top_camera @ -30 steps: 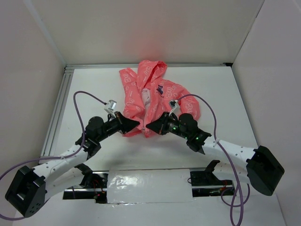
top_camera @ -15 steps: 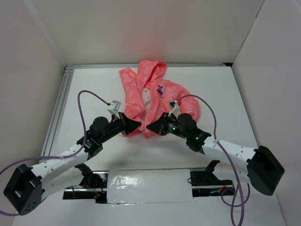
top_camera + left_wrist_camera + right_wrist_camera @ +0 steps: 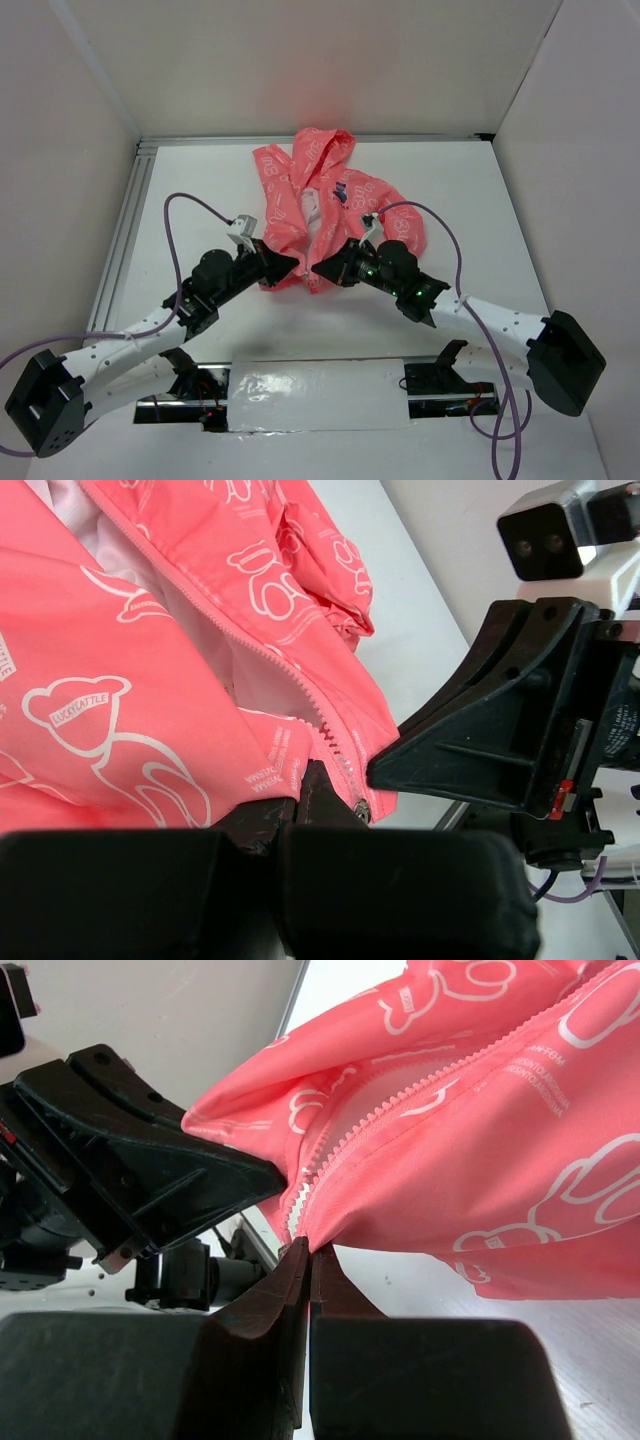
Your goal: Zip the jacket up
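At the lower front edge of the jacket, the right fingers were pinched shut on the fabric just below the zipper teeth. The left fingers were clamped on the opposite hem corner, close beside them. The jacket lay unzipped on the white worktop, toward its far side.
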{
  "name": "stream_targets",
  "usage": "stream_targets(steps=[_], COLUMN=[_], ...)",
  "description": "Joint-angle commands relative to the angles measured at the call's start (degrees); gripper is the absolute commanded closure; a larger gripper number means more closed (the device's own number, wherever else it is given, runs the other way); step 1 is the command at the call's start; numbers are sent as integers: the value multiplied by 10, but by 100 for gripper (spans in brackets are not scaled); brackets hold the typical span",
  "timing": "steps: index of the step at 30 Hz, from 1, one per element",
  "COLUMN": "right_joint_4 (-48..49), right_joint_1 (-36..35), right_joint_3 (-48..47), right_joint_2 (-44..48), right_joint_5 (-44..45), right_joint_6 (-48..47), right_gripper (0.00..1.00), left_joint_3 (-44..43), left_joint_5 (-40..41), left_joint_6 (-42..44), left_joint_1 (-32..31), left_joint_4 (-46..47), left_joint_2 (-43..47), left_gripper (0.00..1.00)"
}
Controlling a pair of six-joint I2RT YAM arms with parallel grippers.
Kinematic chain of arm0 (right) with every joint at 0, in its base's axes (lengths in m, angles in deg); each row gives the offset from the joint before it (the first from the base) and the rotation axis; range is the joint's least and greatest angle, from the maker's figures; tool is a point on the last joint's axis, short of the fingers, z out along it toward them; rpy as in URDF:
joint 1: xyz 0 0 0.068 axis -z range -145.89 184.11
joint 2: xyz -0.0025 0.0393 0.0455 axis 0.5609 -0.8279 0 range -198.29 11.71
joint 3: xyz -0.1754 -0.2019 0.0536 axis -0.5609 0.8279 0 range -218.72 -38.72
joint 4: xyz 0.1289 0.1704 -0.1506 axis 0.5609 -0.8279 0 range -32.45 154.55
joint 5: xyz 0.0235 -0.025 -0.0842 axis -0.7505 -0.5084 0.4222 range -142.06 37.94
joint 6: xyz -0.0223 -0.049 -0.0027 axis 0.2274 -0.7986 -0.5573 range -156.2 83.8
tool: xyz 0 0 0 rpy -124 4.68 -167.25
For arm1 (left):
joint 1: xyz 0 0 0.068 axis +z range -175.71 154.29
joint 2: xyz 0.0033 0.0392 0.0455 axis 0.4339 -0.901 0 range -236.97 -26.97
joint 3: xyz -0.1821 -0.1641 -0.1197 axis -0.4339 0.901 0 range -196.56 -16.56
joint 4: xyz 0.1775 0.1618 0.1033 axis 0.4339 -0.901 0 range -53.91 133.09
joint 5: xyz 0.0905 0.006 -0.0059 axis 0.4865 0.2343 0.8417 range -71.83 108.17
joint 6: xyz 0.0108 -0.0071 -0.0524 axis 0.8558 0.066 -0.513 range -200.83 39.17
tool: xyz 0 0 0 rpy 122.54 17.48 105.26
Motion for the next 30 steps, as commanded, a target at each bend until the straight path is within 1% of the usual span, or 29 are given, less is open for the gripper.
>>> stream_targets(steps=[1,4,12,18,22,30], right_joint_4=[8,23,29,2,1,-4], right_joint_1=[-5,-10,-10,-10,-10,-10], right_joint_3=[-23,-9,-14,-30,-30,-54], right_joint_2=[17,22,22,17,11,0], right_joint_5=[15,25,37,48,48,48], right_joint_6=[16,38,44,44,44,38], right_gripper=[100,100,100,100,100,100], left_joint_3=[-13,-13,-19,-19,-19,-24], left_joint_5=[20,28,39,44,32,32], left_joint_6=[-1,-1,-7,-7,-2,-2], left_joint_1=[-8,-14,-19,-19,-19,-19], left_joint_4=[23,25,18,13,18,18], left_joint_2=[18,18,13,13,13,8], left_gripper=[100,100,100,100,100,100])
